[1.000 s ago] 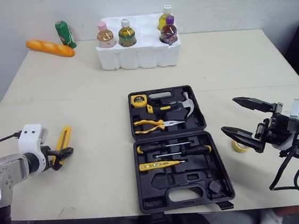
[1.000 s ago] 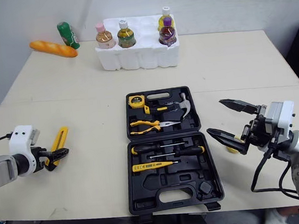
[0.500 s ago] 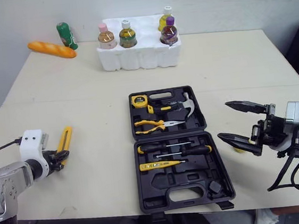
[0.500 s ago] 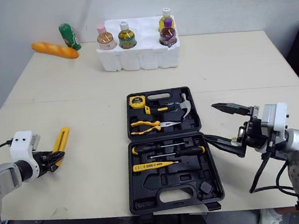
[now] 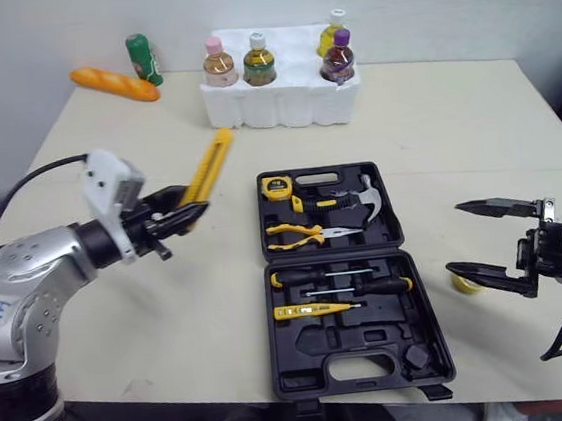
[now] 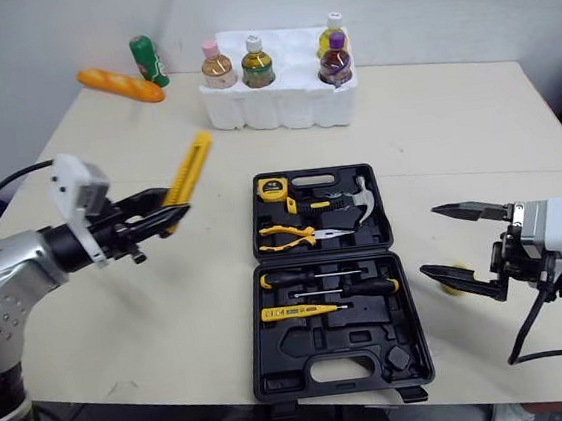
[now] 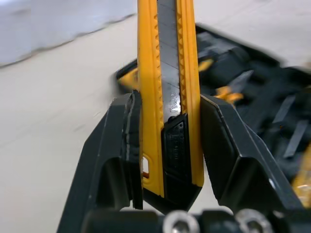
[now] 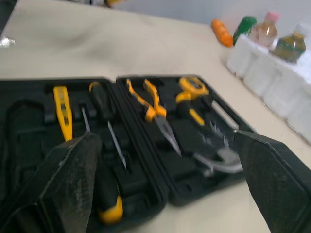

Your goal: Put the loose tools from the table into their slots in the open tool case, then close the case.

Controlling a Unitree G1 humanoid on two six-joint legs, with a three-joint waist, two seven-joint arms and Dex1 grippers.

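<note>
A black tool case (image 5: pixel 360 367) lies open on the table with a tape measure (image 5: pixel 276 185), hammer (image 5: pixel 365 194), pliers (image 5: pixel 298 233), screwdrivers (image 5: pixel 360 288) and a yellow tester (image 5: pixel 312 310) in its slots. My left gripper (image 5: pixel 183 213) is shut on a yellow utility knife (image 5: pixel 206 163) and holds it in the air left of the case; the knife (image 7: pixel 170 73) stands clamped between both fingers. My right gripper (image 5: pixel 455 240) hovers open to the right of the case. A small yellow tape roll (image 5: pixel 464 282) lies on the table under its lower finger.
A white foam tray (image 5: pixel 285 104) with several bottles stands at the back of the table. A bread loaf (image 5: pixel 115 84) and a green bottle (image 5: pixel 144 59) lie at the back left. The case's front edge is close to the table's near edge.
My left gripper closed on the knife, lifted it off the table and carried it up and toward the case. The camera shifted. The right gripper stayed open and about in place.
</note>
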